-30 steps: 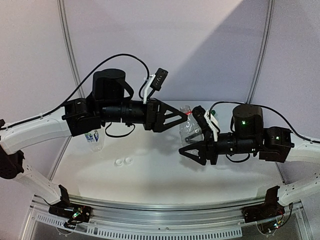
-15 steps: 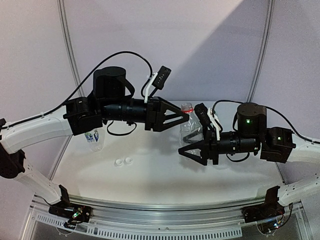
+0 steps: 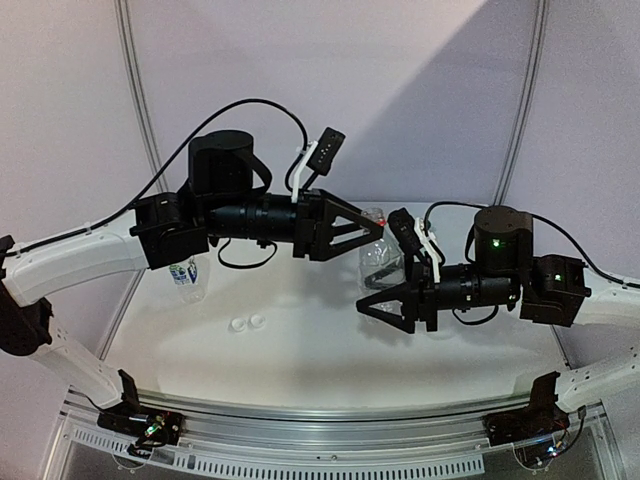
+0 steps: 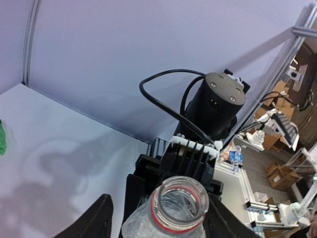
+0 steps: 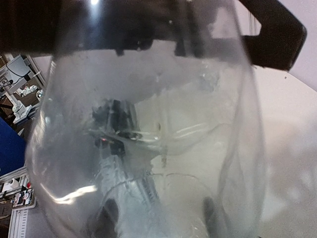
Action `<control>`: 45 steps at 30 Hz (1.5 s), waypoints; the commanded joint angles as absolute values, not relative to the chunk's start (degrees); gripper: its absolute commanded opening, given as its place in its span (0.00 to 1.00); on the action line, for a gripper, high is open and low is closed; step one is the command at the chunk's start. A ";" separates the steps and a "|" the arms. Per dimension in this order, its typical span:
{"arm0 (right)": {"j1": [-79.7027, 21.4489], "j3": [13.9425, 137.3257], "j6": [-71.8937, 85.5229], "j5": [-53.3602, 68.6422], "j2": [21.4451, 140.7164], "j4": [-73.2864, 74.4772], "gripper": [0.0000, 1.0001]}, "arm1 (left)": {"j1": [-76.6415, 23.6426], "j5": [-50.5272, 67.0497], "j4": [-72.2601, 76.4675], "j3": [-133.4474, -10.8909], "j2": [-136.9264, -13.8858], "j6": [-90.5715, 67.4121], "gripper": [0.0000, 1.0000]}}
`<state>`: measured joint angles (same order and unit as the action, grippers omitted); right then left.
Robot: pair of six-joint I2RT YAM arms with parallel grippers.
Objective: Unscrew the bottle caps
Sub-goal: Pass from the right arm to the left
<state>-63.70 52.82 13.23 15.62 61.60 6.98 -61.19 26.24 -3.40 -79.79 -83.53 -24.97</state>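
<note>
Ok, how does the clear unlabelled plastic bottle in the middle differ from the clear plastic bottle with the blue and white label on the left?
The clear unlabelled plastic bottle is held by the right gripper; the clear plastic bottle with the blue-white label rests on the table, partly hidden under the left arm. The unlabelled bottle's mouth is open, with a red ring; the labelled bottle's top is hidden. Both are clear plastic.

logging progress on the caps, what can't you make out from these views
Green bottle: only a sliver at the left wrist view's left edge; cap unseen.
Labelled bottle: top view, left arm covers its neck; capped or not, unclear.
Right gripper: right wrist view is filled by the blurred clear bottle, hiding its grip.
</note>
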 commanded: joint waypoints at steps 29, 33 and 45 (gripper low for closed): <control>-63.90 52.29 13.30 13.18 61.37 6.67 0.34 | -62.14 26.55 -5.45 -82.40 -85.06 -25.05 0.02; -63.92 52.04 13.43 12.35 61.11 6.94 0.59 | -62.14 25.37 -6.50 -82.35 -84.52 -24.82 0.02; -63.92 51.68 13.32 10.48 59.82 7.23 0.99 | -62.14 21.45 -7.49 -81.32 -83.35 -24.45 0.01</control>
